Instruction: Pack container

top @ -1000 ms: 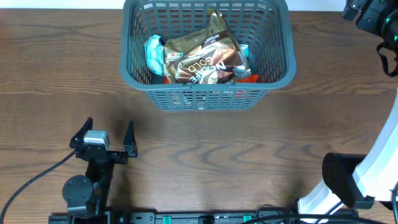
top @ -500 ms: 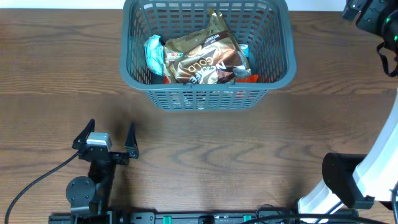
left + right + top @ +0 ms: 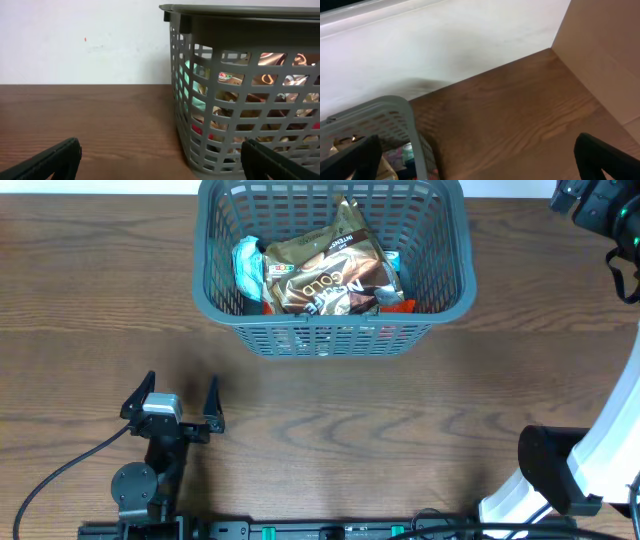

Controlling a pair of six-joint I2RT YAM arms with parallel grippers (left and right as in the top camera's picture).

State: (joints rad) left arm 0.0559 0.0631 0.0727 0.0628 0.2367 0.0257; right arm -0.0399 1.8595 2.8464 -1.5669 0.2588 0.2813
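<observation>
Packets crowd the floor of the dark grey container (image 3: 330,330), which stands upright on the wooden surface (image 3: 430,410). Inside it a brown Nescafé Gold coffee pouch (image 3: 325,275) lies on top. A pale teal packet (image 3: 247,268) sits at the pouch's left against the container's wall, and something red (image 3: 398,305) shows at the container's front right corner. The left arm (image 3: 150,460) sits well in front of the container, off towards its left end. Its jaws are spread wide with nothing between them and point past the container's left end, over bare wood. The right arm (image 3: 598,208) is out beyond the container's right end, raised above the surface. Its jaws also stand wide apart and hold nothing.
</observation>
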